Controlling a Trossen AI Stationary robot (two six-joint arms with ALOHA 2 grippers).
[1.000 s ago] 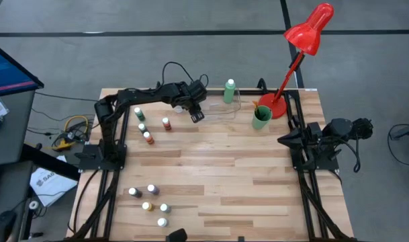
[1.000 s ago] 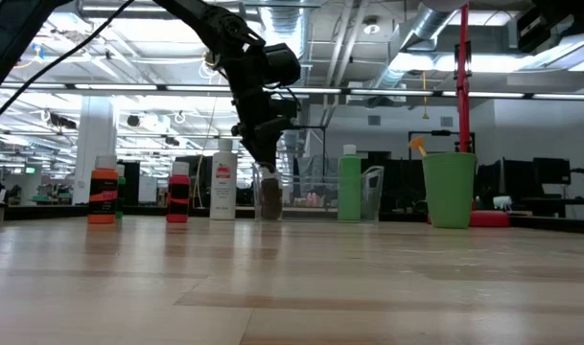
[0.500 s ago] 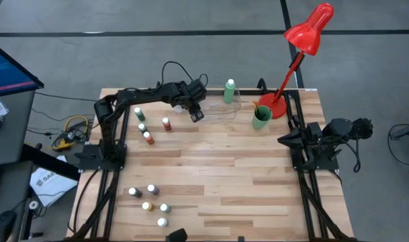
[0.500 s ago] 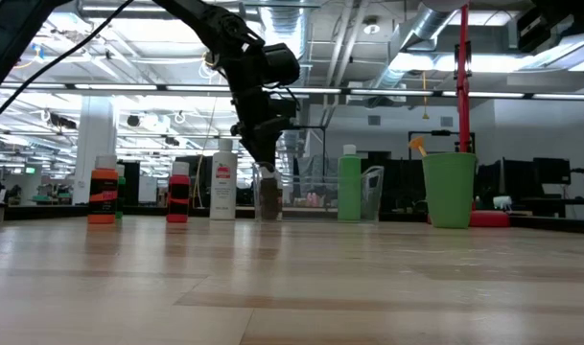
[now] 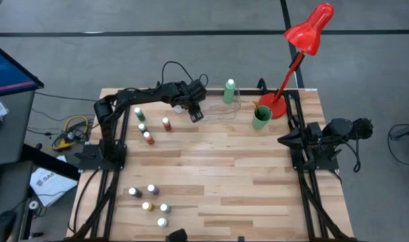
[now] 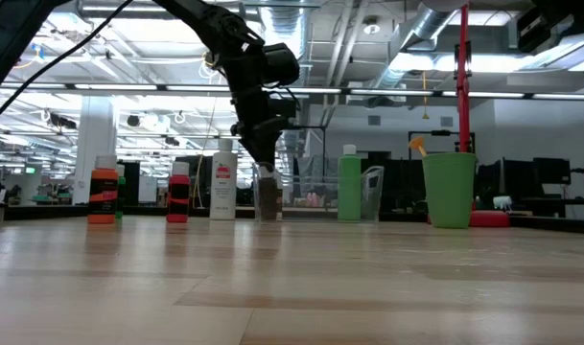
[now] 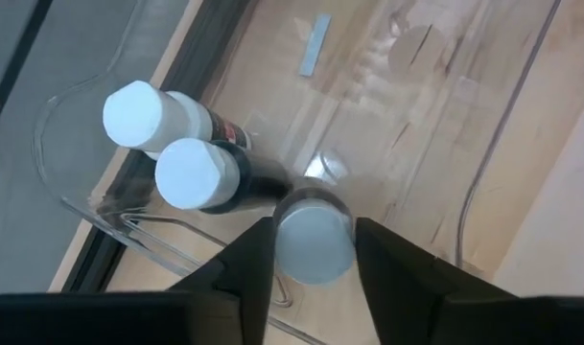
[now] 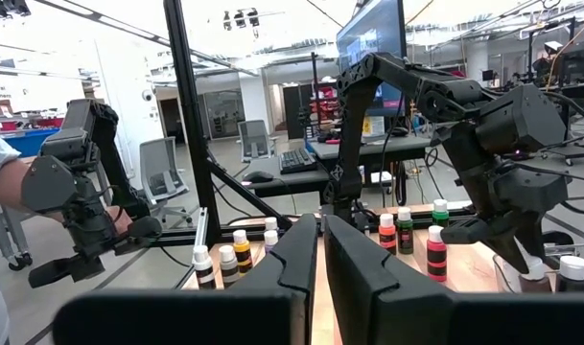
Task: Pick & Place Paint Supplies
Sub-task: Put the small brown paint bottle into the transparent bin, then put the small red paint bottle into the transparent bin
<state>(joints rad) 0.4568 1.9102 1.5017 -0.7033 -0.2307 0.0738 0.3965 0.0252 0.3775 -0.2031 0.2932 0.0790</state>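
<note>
At back edge of table, L gripper (image 7: 314, 251) is standing a brown bottle (image 7: 314, 240) in the clear tray (image 7: 71, 206) beside two others, fingers loosening round its cap, prob. releasing. R gripper (image 8: 320, 251) is waiting shut, parked at right side.

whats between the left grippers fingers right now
A small white-capped bottle stands between the left gripper fingers, seen in the left wrist view, inside the clear tray.

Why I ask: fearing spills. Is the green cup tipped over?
No, the green cup stands upright beside the red lamp's base.
</note>
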